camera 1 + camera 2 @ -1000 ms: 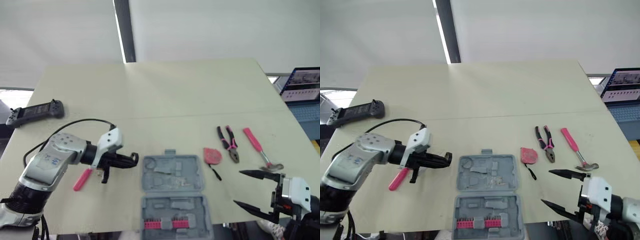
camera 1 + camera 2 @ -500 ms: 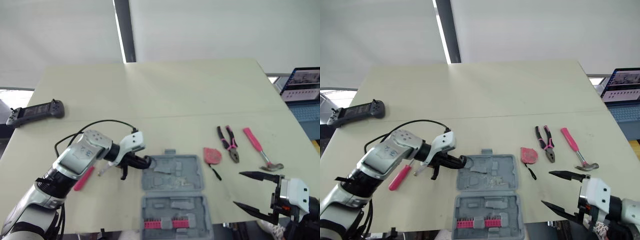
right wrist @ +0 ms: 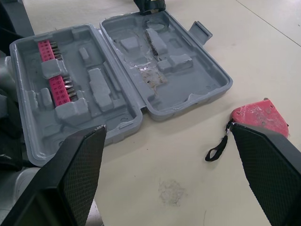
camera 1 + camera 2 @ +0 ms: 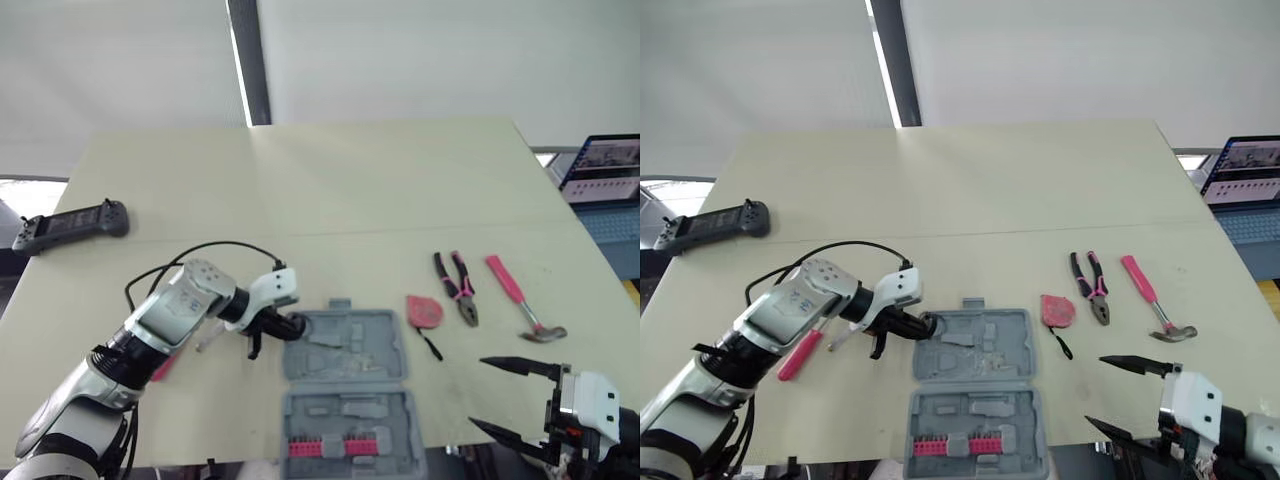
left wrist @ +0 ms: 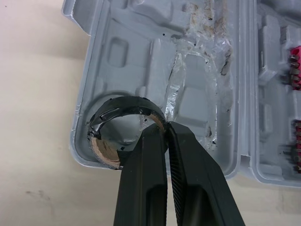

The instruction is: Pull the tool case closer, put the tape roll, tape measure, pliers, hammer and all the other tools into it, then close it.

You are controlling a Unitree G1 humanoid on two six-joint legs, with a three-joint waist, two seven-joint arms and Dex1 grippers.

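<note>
The grey tool case [image 4: 345, 345] lies open near the table's front edge, with pink bits [image 4: 325, 447] in its near half. My left gripper [image 4: 290, 325] is shut on the black tape roll [image 5: 123, 123], holding it by the rim over the round recess at the case's far left corner. The red tape measure [image 4: 424, 311], the pliers [image 4: 456, 286] and the pink-handled hammer [image 4: 515, 295] lie to the right of the case. A pink-handled screwdriver [image 4: 798, 356] lies to its left, beside my left arm. My right gripper [image 4: 480, 393] hangs open off the front right, holding nothing.
A black game controller [image 4: 70, 226] sits at the table's left edge. A laptop [image 4: 603, 170] stands beyond the right edge. A black cable [image 4: 215, 247] loops over my left arm. The far half of the table [image 4: 380, 180] is bare.
My left gripper has carried the tape roll to the right, from beside the screwdriver to the case's far left corner. The right gripper has sunk slightly.
</note>
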